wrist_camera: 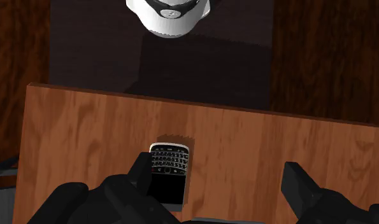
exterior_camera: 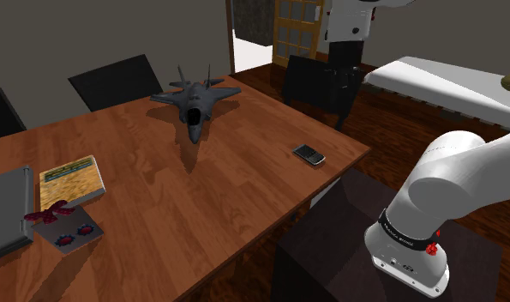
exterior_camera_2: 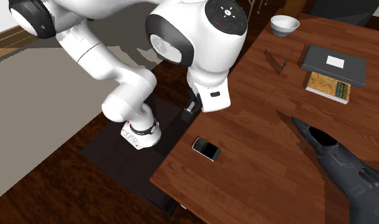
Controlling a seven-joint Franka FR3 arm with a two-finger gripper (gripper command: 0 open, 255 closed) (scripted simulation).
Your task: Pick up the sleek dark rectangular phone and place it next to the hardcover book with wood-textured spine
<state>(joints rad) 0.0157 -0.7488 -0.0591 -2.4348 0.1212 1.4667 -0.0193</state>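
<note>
**Shoulder view.** The phone (exterior_camera: 309,154) lay flat near the right-hand corner of the worktop (exterior_camera: 236,206), close to the edge facing the stand (exterior_camera: 330,249). The book (exterior_camera: 71,182) lay well apart from it at the view's left, near a grey slab (exterior_camera: 4,210). A broad run of bare wood separated phone and book. The jet model (exterior_camera: 195,107) stood off that run, toward the far edge. The arm (exterior_camera: 454,189) rose from the stand at lower right, sharply bent.

**Second exterior view.** The phone (exterior_camera_2: 206,149) sat just inside the worktop (exterior_camera_2: 258,181) edge nearest the stand. The arm's white wrist housing hung above and just beside it. The book (exterior_camera_2: 328,86) lay far up the wood, just beside the grey slab (exterior_camera_2: 334,63), with a bowl (exterior_camera_2: 285,24) near the corner. The jet model (exterior_camera_2: 347,168) filled the lower right.

**Wrist view.** The end effector (wrist_camera: 221,184) pointed straight down, its fingers spread wide. The phone (wrist_camera: 169,173) lay well below them, beneath one side of the open gripper. The worktop (wrist_camera: 258,137) edge ran just beyond the phone, with the dark stand (wrist_camera: 162,63) past it.
</note>
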